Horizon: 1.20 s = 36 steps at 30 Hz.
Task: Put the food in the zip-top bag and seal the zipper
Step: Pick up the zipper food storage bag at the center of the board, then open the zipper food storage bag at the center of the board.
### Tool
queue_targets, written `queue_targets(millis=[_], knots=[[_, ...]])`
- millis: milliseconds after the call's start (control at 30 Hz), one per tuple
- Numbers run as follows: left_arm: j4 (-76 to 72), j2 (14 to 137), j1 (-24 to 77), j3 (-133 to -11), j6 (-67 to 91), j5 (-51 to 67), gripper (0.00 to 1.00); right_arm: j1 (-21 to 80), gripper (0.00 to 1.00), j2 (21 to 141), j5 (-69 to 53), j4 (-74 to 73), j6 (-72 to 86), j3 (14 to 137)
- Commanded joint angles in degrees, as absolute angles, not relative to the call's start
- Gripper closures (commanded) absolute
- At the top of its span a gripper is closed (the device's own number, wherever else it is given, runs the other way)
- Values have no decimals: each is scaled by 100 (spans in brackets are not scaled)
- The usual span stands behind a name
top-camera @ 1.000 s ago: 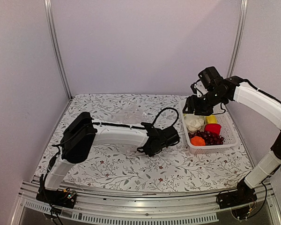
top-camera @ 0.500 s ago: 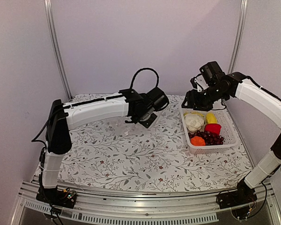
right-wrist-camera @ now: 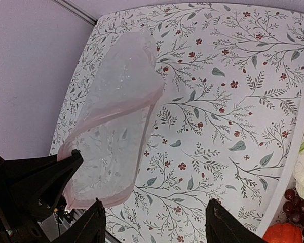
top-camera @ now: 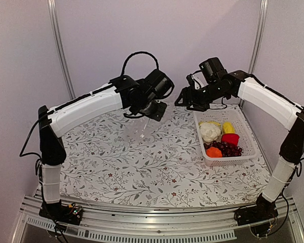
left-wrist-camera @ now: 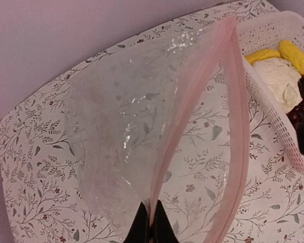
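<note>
One end effector [left-wrist-camera: 151,224] pinches the bag's [left-wrist-camera: 126,121] rim.

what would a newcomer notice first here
The clear crinkly plastic zip-top bag is held up above the floral-cloth table, pinched at its pink-tinged mouth by the left pincer. The right pincer hovers open nearby, not touching it. At the right, a white mesh plastic basket holds the colourful toy food.

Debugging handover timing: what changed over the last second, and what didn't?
Left gripper rose from beside the basket toward the back, lifting the zip-top bag, pinched at its mouth edge. Right gripper, open, swung left toward the bag. Food stayed in the basket.
</note>
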<state>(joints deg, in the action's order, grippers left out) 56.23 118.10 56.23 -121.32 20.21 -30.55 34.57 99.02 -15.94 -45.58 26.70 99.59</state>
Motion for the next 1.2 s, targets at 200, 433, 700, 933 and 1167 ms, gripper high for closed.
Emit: queue_targets(millis=[200,433,700,933,1167], knots=[[5651,11679,5538,-12419,2089,-2682,100,3590,38,10749,-2034,-4126,3015,10520],[5472,11555,5482,-12464,2205,-2707,100,3725,43,11092,-2217,-4017,3129,10789],[5207,11338,5320,-12476,2469,-2681,100,3735,81,11208,-795,-4808,3225,11277],[5673,11254,5154,-12405,2725,-2745,100,3727,90,11247,1055,-5917,2881,11940],[5487,11072,5130,-12270,2839,-2671,100,3675,88,11325,1209,-6270,2824,11893]])
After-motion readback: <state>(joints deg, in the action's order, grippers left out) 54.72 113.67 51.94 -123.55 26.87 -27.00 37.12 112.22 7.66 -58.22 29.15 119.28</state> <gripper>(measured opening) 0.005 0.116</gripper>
